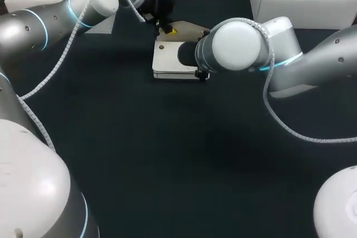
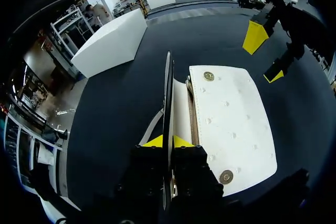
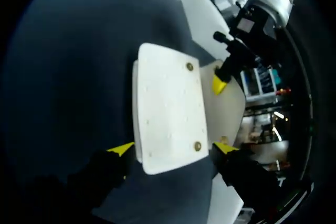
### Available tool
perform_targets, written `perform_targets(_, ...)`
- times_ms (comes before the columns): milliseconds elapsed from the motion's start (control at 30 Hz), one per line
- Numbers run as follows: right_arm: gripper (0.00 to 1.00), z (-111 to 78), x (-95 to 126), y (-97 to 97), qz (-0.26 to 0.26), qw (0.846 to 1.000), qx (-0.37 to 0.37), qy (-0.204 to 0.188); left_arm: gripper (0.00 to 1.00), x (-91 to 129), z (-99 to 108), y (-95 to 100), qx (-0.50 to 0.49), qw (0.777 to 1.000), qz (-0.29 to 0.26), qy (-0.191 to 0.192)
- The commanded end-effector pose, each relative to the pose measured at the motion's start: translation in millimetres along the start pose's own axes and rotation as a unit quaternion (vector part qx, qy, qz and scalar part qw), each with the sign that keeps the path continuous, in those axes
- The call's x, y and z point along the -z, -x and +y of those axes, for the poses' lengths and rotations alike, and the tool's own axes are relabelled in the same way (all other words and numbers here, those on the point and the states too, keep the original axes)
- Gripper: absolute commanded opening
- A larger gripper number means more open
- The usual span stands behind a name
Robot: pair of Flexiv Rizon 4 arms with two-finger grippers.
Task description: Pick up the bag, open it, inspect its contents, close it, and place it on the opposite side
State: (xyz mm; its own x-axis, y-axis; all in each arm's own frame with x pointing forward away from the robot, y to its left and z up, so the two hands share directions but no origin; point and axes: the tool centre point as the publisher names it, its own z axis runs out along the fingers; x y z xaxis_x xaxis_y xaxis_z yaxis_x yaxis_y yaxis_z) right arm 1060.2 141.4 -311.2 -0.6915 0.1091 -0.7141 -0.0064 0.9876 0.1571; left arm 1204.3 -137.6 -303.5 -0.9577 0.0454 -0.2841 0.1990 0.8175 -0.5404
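The left gripper [image 2: 169,141] is clamped on the bag's flap [image 2: 168,85], one yellow tip pressed to each face. The flap stands up on edge and runs straight out ahead of the fingers. Just beside that gripper, on one side of the raised flap, the bag [image 2: 231,119] lies flat on the dark table [image 1: 167,154]. It is a white, padded slab that meets the flap along its long edge. Two round metal snaps [image 2: 209,76] sit on its top face, one close to the left gripper's fingers and one at the far end. On the other side of the flap, well apart from the gripper, a white box [image 2: 110,43] rests on the table.

The right gripper [image 3: 174,148] is spread wide and has hold of nothing. It hangs over one end of the bag, with a yellow tip out past each long edge, and as far as I can see neither tip touches it. Ahead of it and off to one side, the left gripper's yellow tip shows against the lifted flap. From overhead, the right arm [image 1: 234,45] partly hides its own gripper and the end of the bag under it.
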Motion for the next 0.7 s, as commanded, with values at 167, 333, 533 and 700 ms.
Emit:
perform_targets(167, 0.31, 5.9, 16, 21.4, 0.018, 0.999, 0.019, -0.019, 0.00, 35, -12, -13.6, 0.002, 1.000, 0.009, -0.009)
perform_targets(333, 0.00, 9.7, 16, 34.0, 0.030, 0.999, 0.021, -0.024, 0.00, 47, -16, -20.0, -0.002, 1.000, 0.014, -0.010)
perform_targets(533, 0.00, 15.2, 16, 47.6, 0.040, 0.999, 0.021, -0.024, 0.00, 58, -19, -25.3, 0.008, 1.000, 0.023, -0.009)
perform_targets(700, 0.00, 20.4, 15, 57.9, 0.042, 0.999, 0.018, -0.027, 0.00, 62, -17, -25.1, 0.015, 0.999, 0.027, -0.013)
